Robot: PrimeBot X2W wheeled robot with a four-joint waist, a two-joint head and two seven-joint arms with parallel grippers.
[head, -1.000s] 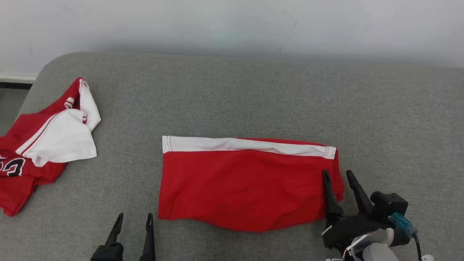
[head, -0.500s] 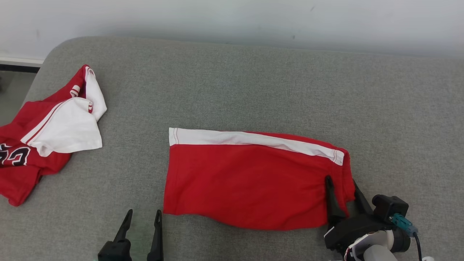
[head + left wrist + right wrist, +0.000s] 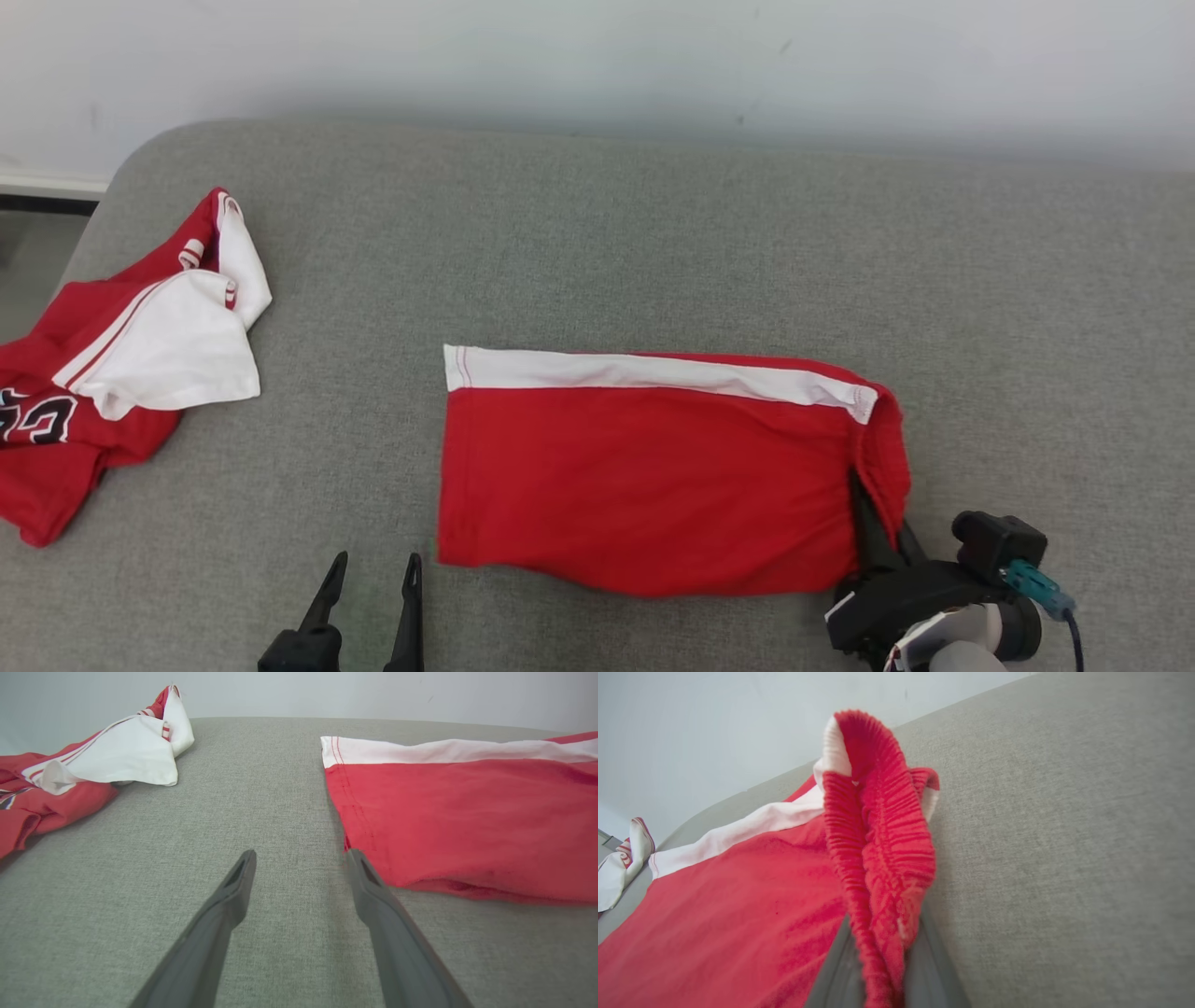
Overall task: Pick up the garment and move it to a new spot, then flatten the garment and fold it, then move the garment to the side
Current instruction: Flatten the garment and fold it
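A folded red garment (image 3: 653, 476) with a white band along its far edge lies flat near the middle of a grey cushion (image 3: 653, 233). Bare grey fabric stretches behind it to the pale wall (image 3: 597, 56) and well out to its right. To the left, a wide empty strip separates it from a crumpled red-and-white jersey (image 3: 121, 364) near the cushion's rounded left corner.

The jersey is cut off by the left edge of the head view, and its dark lettering is only partly legible. The right gripper (image 3: 878, 523) has its fingertips buried under bunched cloth, and its forearm runs off the bottom of the head view.

That gripper sits low at the garment's right end, fingers pointing away from the robot, clamped on the ribbed red waistband. In the right wrist view the waistband stands up in a ruffled fold between the two fingers. The left gripper (image 3: 375, 560) is at the lower left of the head view with its fingers parted and empty. One tip is just beside the garment's near left corner. Whether it touches the cushion cannot be made out.
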